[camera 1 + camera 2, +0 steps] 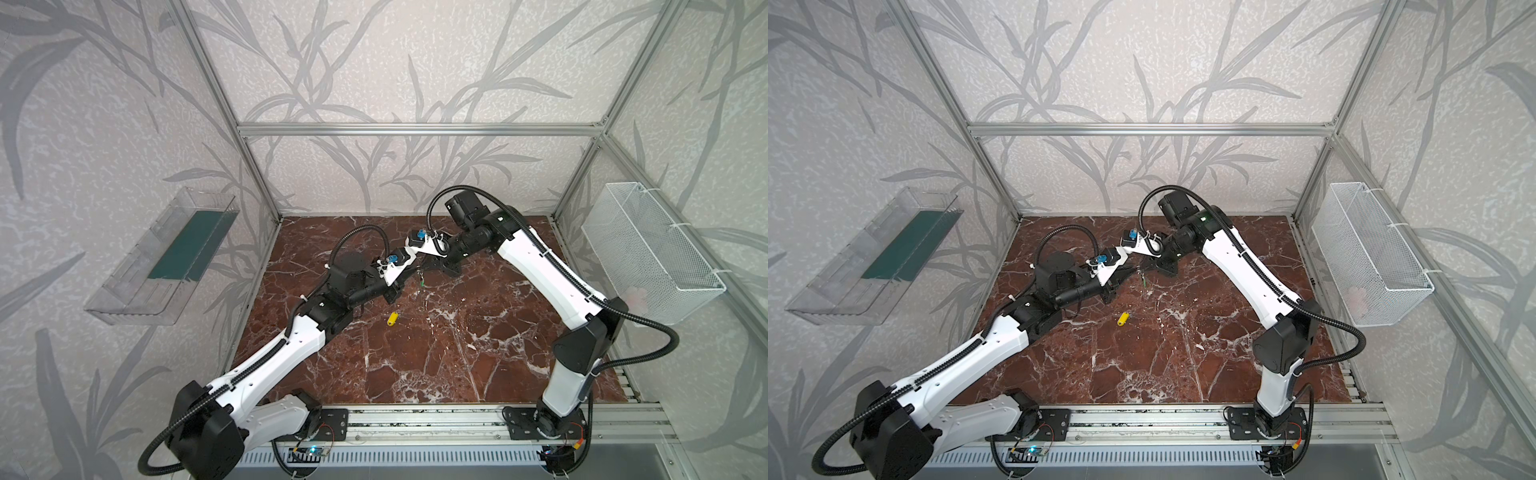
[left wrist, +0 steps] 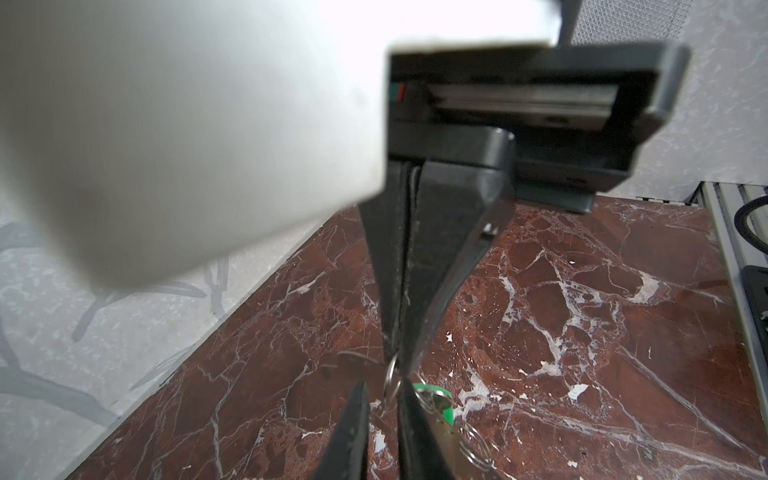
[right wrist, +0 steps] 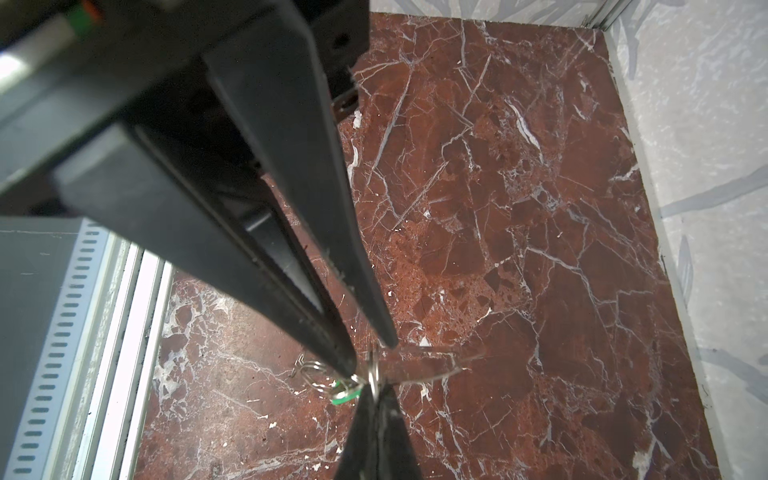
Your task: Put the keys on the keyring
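While both arms meet over the red marble tabletop (image 1: 457, 353), a little toward 12 o'clock from its centre, we find the right end effector (image 2: 398, 359) closed on the keyring (image 3: 375, 372), a small metal split ring. The left end effector (image 3: 377, 397) comes in from the opposite side and reaches around the same ring, its two dark fingers slightly open on either side of the wire. The two sets of tips nearly touch.

The green key (image 3: 343, 397) hangs just beside the ring, at the meeting point of the two end effectors, and shows in both top views as a green speck below the tips. It does not touch the tabletop. More wire loops (image 2: 478, 451) trail next to it. How they are linked is too blurred to read.

The yellow key (image 1: 392, 318) lies alone on the tabletop, free of both arms. It sits at about 7 o'clock from the pinched ring and well apart from it.

A white wire basket (image 1: 648, 253) hangs on the wall at 3 o'clock. A clear plastic tray (image 1: 162, 257) is fixed to the wall at 9 o'clock.
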{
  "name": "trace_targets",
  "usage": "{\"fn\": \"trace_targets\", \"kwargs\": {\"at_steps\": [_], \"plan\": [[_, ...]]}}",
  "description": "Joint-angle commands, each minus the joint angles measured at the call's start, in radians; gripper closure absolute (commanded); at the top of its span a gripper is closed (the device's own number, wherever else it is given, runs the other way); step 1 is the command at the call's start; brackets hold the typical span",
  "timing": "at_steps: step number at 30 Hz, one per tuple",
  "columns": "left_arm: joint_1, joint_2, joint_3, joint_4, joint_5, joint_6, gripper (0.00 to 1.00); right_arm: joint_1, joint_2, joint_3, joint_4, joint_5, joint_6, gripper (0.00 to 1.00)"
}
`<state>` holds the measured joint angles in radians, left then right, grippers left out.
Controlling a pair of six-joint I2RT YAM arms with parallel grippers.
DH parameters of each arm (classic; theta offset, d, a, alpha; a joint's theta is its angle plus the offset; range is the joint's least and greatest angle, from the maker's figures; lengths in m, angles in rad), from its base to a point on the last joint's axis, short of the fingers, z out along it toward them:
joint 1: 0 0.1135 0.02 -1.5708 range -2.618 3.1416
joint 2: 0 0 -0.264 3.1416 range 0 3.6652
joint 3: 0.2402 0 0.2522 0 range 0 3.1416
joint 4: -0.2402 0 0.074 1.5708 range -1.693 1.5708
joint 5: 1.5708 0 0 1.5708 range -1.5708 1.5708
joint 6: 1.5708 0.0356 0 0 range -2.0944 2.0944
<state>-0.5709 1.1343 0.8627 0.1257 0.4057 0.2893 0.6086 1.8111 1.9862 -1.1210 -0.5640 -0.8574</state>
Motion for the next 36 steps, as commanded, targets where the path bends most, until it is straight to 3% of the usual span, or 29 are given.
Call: {"fn": "trace_targets", "kwargs": {"at_steps": [1, 22, 36], "plan": [[0.017, -0.005, -0.009, 0.023, -0.025, -0.035, 0.83, 0.011, -0.056, -0.009, -0.004, -0.061, -0.02, 1.0], [0.016, 0.063, 0.077, -0.078, 0.146, -0.029, 0.83, 0.011, -0.062, -0.02, 0.011, -0.083, -0.018, 1.0], [0.017, 0.078, 0.077, -0.092, 0.14, -0.039, 0.8, 0.008, -0.077, -0.033, 0.031, -0.103, -0.009, 1.0]]}}
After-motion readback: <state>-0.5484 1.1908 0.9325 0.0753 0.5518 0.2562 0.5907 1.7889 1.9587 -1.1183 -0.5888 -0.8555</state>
